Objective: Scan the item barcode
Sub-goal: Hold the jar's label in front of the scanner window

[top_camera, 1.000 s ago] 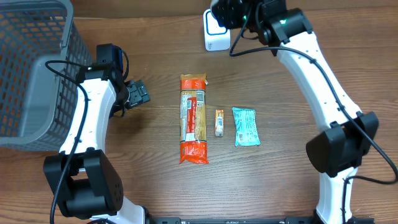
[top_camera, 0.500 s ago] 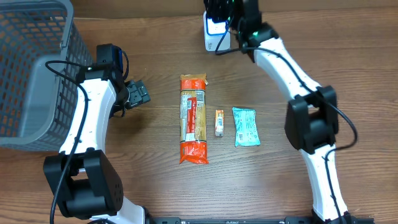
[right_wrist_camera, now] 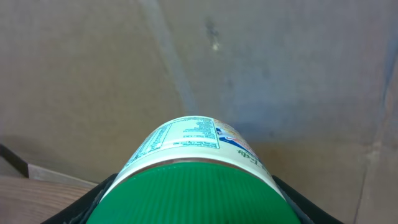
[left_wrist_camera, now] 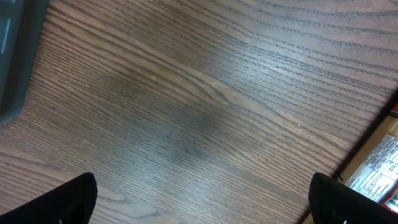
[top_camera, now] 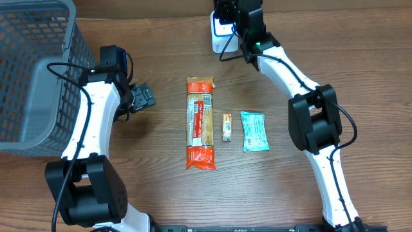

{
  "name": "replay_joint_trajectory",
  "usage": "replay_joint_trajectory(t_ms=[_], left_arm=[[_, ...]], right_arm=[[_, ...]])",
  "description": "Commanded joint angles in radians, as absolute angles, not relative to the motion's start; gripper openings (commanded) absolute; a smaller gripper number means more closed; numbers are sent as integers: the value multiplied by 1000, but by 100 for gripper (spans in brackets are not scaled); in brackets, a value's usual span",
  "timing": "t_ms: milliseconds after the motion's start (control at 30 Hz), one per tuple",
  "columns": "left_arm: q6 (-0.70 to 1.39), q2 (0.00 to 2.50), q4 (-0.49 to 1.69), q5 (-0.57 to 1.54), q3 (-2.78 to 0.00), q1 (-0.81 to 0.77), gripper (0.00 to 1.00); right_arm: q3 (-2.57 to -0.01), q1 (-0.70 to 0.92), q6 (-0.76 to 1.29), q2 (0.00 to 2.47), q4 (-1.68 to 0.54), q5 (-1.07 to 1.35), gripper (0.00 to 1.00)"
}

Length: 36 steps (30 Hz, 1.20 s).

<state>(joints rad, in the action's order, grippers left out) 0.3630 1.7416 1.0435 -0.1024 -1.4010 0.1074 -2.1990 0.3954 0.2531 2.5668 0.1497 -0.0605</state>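
Note:
My right gripper (right_wrist_camera: pixel 193 208) is shut on a white canister (right_wrist_camera: pixel 186 140) with a ribbed green lid (right_wrist_camera: pixel 193 190); its printed label faces away toward a brown wall. In the overhead view the right gripper (top_camera: pixel 233 14) hangs at the far edge of the table, right over a white scanner (top_camera: pixel 220 41), and the canister itself is hidden under it. My left gripper (top_camera: pixel 143 98) stands open over bare wood, left of the laid-out items, and from the left wrist view the left gripper (left_wrist_camera: pixel 202 208) has nothing between its fingers.
A long orange pasta packet (top_camera: pixel 200 122), a small orange stick packet (top_camera: pixel 226 127) and a teal packet (top_camera: pixel 253 131) lie in a row mid-table. A grey wire basket (top_camera: pixel 26 77) fills the far left. The pasta packet's edge (left_wrist_camera: pixel 380 167) shows right of the left gripper.
The right arm has folded in: its elbow swung left and nearer to the table's middle, while the gripper with the canister shifted slightly left over the scanner. The left arm has not moved.

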Motion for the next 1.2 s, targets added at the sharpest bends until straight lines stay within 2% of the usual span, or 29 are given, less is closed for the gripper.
replay_joint_trajectory(t_ms=[0,1167], left_arm=[[351,1739,1042,-111,-1409,111,100],[351,1739,1042,-111,-1409,111,100]], right_arm=[[-2212,400,330,2607,171,-105,4],[-2212,411,352,2675,194,-123,4]])
